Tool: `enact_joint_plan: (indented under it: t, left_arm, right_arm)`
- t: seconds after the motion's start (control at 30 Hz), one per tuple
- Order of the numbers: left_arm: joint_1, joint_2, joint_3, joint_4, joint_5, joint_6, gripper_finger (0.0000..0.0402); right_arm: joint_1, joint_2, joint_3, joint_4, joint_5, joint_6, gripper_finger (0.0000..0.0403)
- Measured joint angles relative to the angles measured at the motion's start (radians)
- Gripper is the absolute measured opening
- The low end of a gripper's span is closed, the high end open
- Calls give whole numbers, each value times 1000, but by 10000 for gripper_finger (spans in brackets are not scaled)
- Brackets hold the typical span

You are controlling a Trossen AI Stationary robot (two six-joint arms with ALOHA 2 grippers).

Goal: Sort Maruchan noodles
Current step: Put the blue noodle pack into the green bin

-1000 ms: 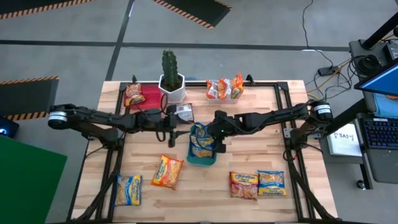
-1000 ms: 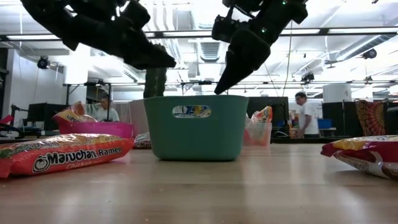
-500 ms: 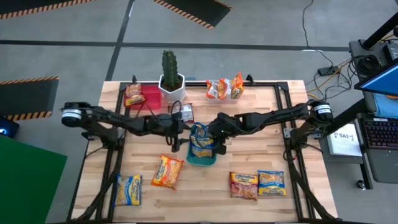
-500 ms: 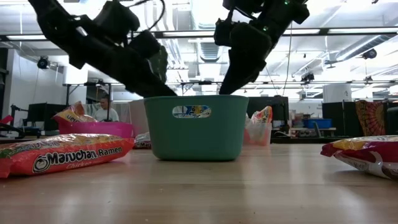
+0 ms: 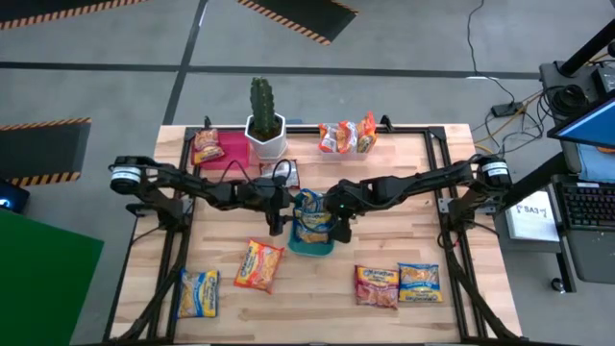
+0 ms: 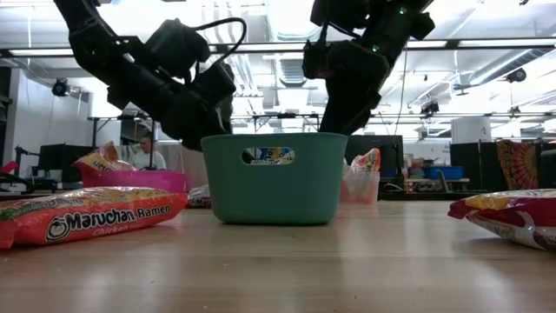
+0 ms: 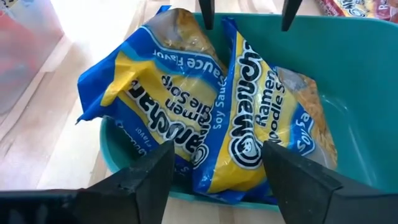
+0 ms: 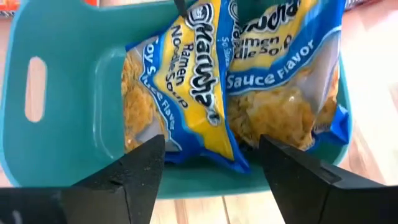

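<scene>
Two yellow-blue Maruchan noodles packets (image 7: 205, 106) stand on edge, leaning together, inside the green tray (image 5: 312, 246) at the table's middle. My left gripper (image 5: 285, 222) hangs open over the tray's left end, one finger to either side of the packets (image 8: 236, 74), apart from them. My right gripper (image 5: 337, 229) hangs open over the tray's right end, slanting down, its fingers also apart from the packets. In the low view both arms reach down behind the tray's rim (image 6: 274, 137), which hides the fingertips.
Loose packets lie near the front: orange (image 5: 258, 265), yellow-blue (image 5: 198, 293), red (image 5: 377, 285), yellow-blue (image 5: 420, 283). At the back stand a pink tray (image 5: 229, 150) with a packet, a cactus in a white pot (image 5: 264, 123) and a clear tray with orange packets (image 5: 347, 137). A pale packet (image 5: 285, 174) lies behind the left gripper.
My left gripper has come down and toward the table's right edge, to the green tray's left end. My right gripper has stayed over the tray, has rolled a little and has opened. The packets stay in the tray.
</scene>
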State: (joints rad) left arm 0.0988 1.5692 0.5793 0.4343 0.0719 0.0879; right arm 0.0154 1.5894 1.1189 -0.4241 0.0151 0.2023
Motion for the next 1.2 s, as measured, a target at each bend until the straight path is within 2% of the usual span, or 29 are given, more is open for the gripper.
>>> enact_joint_plan:
  t: [0.77, 0.93, 1.2]
  left_arm:
    - [4, 0, -13, 1, 0, -8, 197]
    - [4, 0, -14, 1, 0, -8, 188]
    - [4, 0, -15, 3, -1, -8, 158]
  right_arm:
    - [0, 78, -2, 64, 3, -30, 219]
    - [0, 78, -2, 67, 3, -37, 170]
    - [0, 78, -2, 80, 3, -81, 38]
